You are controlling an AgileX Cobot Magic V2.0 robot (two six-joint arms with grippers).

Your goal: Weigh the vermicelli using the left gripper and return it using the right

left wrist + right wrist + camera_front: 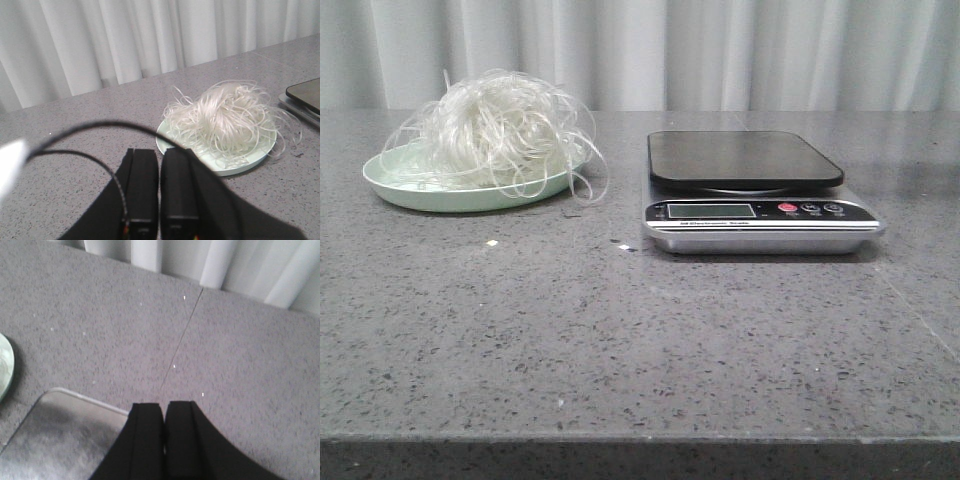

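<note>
Translucent white vermicelli [505,130] sits heaped on pale green plate [400,185], left of the kitchen scale [755,190] on grey speckled table [620,340], some strands looping over the plate rim. Left gripper [159,192] above the table near the plate, jaws closed, holding nothing. Right gripper [164,432] also closed and empty, above the scale's corner.

Translucent white vermicelli [500,125], pale green plate [395,185], speckled grey table [620,340], black-topped silver scale [750,190].
</note>
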